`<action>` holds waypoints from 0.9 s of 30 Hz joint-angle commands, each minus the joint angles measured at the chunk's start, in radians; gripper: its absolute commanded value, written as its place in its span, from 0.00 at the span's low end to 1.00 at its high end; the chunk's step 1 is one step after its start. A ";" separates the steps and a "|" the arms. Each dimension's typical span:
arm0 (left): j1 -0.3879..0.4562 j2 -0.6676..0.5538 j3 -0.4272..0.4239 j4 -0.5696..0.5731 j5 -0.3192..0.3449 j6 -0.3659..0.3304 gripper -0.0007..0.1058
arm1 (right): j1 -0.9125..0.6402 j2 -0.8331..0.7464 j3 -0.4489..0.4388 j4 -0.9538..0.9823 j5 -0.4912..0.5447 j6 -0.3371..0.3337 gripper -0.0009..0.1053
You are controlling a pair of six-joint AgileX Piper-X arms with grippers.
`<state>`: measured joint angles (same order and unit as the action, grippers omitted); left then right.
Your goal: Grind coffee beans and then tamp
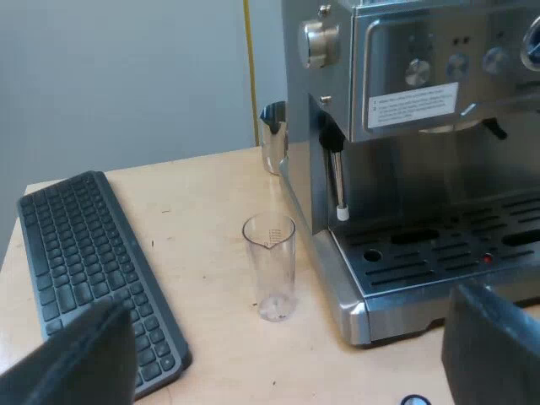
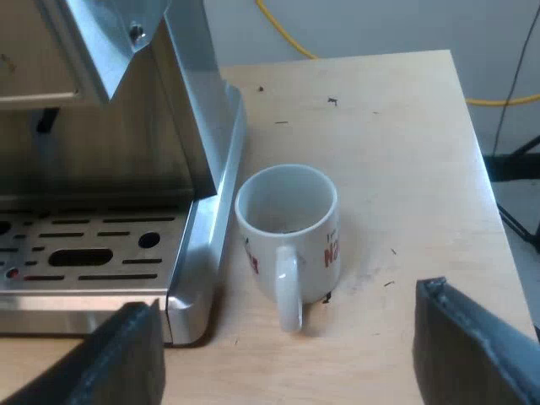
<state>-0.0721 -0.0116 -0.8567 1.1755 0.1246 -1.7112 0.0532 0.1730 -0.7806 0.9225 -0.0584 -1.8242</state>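
Espresso machine (image 1: 405,169): task's thing, its drip tray (image 1: 439,253) just ahead of both grippers. Keyboard (image 1: 84,270) lies by L gripper (image 1: 287,337). Mug (image 2: 287,228) sits just beside the tray corner, near R gripper (image 2: 283,354). Measuring glass (image 1: 270,266) stands near the machine's side. Both grippers are spread wide & empty. You'd best approach the machine high, else you may clip glass or mug.

Even light, soft shadows, dull sheen on espresso machine (image 1: 396,194)

Brushed-steel espresso machine (image 1: 413,169), upright, dials across its front, slotted drip tray (image 1: 456,249) at base, steam wand (image 1: 337,181) hanging down
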 commanded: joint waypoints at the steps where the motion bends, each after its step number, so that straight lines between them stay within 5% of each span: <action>1: 0.001 -0.046 -0.009 0.024 -0.006 -0.014 0.81 | -0.004 -0.059 0.024 -0.005 -0.007 -0.013 0.60; 7: 0.003 -0.041 -0.021 0.087 -0.016 -0.020 0.81 | -0.004 -0.196 0.119 -0.005 -0.007 -0.011 0.60; 16: 0.003 -0.041 -0.011 0.005 -0.046 -0.020 0.81 | -0.002 -0.217 0.224 0.001 -0.136 0.010 0.60; 27: 0.003 -0.041 0.144 -0.082 -0.046 0.010 0.81 | -0.002 -0.217 0.300 0.021 -0.142 0.026 0.60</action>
<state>-0.0710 -0.0144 -0.7225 1.1104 0.0929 -1.7091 0.0532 -0.0053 -0.4805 0.9414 -0.1903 -1.7951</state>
